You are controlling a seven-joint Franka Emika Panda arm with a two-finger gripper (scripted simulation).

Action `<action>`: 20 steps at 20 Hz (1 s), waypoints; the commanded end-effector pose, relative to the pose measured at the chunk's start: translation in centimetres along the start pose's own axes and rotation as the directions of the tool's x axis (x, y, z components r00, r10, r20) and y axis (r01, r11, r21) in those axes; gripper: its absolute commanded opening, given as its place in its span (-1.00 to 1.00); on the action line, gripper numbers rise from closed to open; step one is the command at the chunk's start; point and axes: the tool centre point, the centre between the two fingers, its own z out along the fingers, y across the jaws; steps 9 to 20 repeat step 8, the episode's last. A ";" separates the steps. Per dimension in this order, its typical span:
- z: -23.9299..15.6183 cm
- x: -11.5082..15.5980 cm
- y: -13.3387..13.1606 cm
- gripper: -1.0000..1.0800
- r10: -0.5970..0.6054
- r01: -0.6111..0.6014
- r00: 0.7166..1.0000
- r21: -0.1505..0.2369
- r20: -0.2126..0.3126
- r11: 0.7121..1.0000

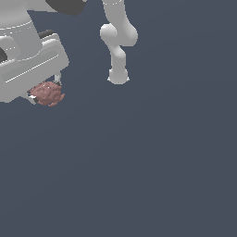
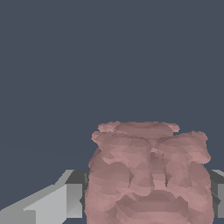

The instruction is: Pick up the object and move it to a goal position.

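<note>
At the exterior view's left, the white gripper (image 1: 46,95) has its jaws shut tight on the pink bumpy object (image 1: 47,94). The object sits between the jaws, just under the hand. In the wrist view, the object (image 2: 146,175) fills the gap between the grey fingers (image 2: 72,199). No goal mark shows anywhere. The bumpy lump could slip out if the arm swings fast, because the grip is only on its sides.

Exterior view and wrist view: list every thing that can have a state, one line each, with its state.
Pinkish-red lumpy blob with a bumpy surface: held between the gripper's fingers, under the white hand.
White gripper: shut on the blob, a finger at each side of it.
White robot arm: bent over from its base, hand at the exterior view's left.
</note>
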 end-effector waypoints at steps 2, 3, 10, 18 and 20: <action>-0.5 -0.3 0.2 -1.00 -0.001 0.001 1.000 0.000 0.000 1.000; -0.5 -0.3 0.3 -1.00 -0.001 0.001 1.000 0.000 0.000 1.000; -0.4 -0.2 0.3 -1.00 -0.001 0.001 1.000 0.000 0.000 1.000; -0.4 -0.2 0.3 -1.00 -0.001 0.001 1.000 0.000 0.000 1.000; -0.4 -0.2 0.3 -1.00 -0.001 0.001 1.000 0.000 0.000 1.000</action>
